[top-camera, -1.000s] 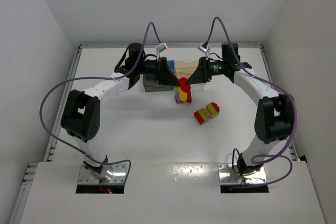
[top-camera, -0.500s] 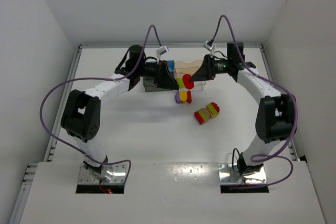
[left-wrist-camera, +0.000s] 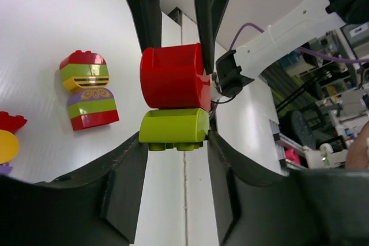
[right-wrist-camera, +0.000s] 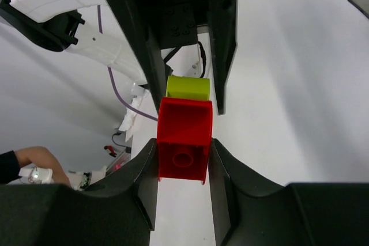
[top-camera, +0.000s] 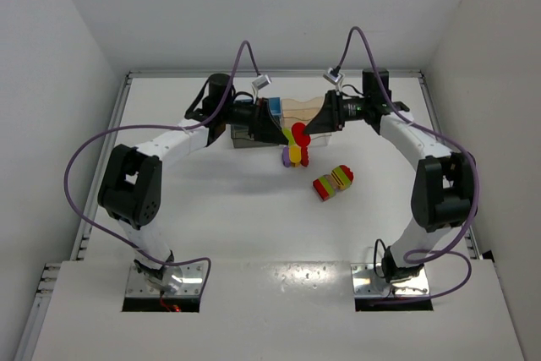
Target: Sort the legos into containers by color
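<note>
While the left gripper (left-wrist-camera: 174,137) clamps the lime brick (left-wrist-camera: 173,126), the right gripper (right-wrist-camera: 183,145) clamps the red brick (right-wrist-camera: 184,131).

The left tool (top-camera: 285,134) and right tool (top-camera: 307,130) hide most of the block of small plastic bins (top-camera: 299,108). The left wrist view's edge crops a red, yellow and purple brick clump (left-wrist-camera: 7,142). From the right wrist, a red studded brick (right-wrist-camera: 184,139) partly covers a lime green brick (right-wrist-camera: 188,87).

Left gripper (top-camera: 286,133) and right gripper (top-camera: 307,130), bridged by the lime brick (left-wrist-camera: 173,128) and red brick (left-wrist-camera: 173,79) they clamp, bar the far middle before the containers (top-camera: 292,108). A mixed clump (top-camera: 294,156) lies just nearer, a second clump (top-camera: 333,182) nearer right. Elsewhere the table (top-camera: 220,209) offers passage.
</note>
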